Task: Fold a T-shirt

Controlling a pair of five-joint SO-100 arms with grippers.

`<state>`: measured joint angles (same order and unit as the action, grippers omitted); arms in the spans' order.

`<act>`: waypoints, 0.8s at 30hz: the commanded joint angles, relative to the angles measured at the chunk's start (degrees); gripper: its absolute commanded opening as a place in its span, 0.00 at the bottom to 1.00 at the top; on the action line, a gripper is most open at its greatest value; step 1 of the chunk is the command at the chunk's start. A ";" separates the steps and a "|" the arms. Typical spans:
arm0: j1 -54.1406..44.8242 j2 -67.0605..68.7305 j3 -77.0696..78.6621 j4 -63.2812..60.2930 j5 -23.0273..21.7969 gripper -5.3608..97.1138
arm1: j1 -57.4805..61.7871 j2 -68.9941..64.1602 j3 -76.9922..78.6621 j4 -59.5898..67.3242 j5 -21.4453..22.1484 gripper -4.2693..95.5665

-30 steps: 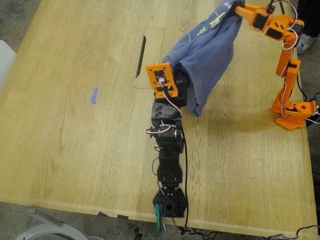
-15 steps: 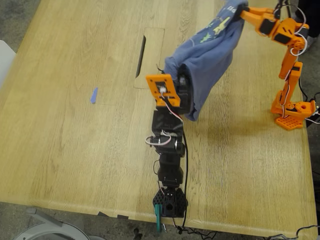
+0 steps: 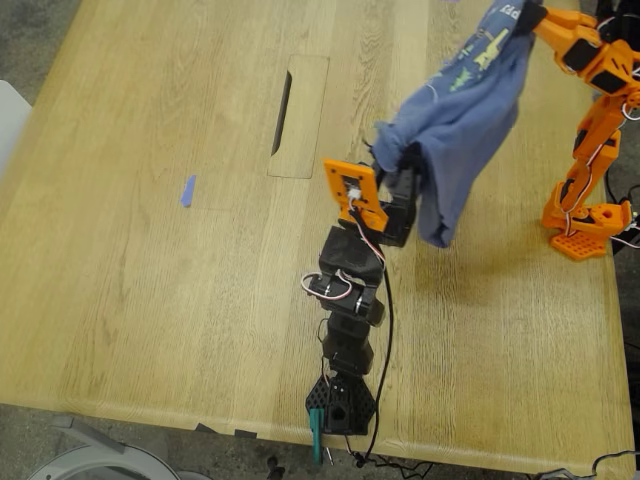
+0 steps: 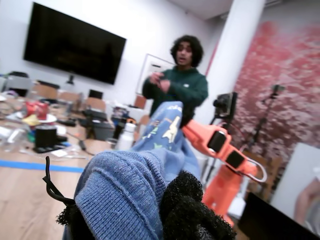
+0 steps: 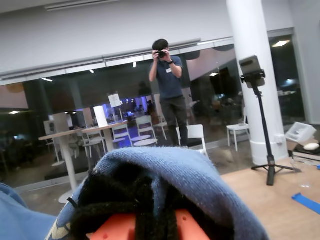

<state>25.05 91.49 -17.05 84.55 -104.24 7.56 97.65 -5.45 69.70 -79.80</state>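
The slate-blue T-shirt (image 3: 465,130) hangs bunched in the air between my two grippers, its green-yellow print facing up near the far end. My first gripper (image 3: 397,165), on the black arm at the table's middle, is shut on one bunched edge; in its wrist view the blue cloth (image 4: 125,195) fills the gap between black padded fingers (image 4: 192,210). My second gripper (image 3: 522,18), on the orange arm at the exterior view's top right, is shut on the other end, cloth (image 5: 185,175) draped over it. The loose lower part dangles just above the table.
The wooden table (image 3: 130,300) carries a small blue tape strip (image 3: 187,190) and a cable-slot panel (image 3: 300,115). The orange arm's base (image 3: 585,225) stands by the exterior view's right edge. A person (image 4: 180,85) stands beyond the table; another person (image 5: 167,85) and a tripod (image 5: 260,115) show behind.
Both grippers have moved toward the exterior view's right, carrying the T-shirt with them. The black arm leans further right and the hanging cloth has swung that way.
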 commanded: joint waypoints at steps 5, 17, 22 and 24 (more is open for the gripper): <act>10.72 3.87 0.09 -3.60 0.00 0.05 | -4.13 4.13 0.35 -3.34 -3.34 0.04; 21.71 3.08 0.97 -3.08 0.00 0.05 | -8.96 9.76 2.81 0.00 -5.19 0.04; 24.17 3.08 1.05 -1.93 0.09 0.05 | -11.78 11.07 2.90 3.16 -5.27 0.04; 23.91 3.43 1.32 -1.58 0.09 0.05 | -9.67 11.16 2.90 2.81 -4.39 0.04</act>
<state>48.78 91.49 -15.82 84.55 -104.24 -3.25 107.67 -2.64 72.86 -84.46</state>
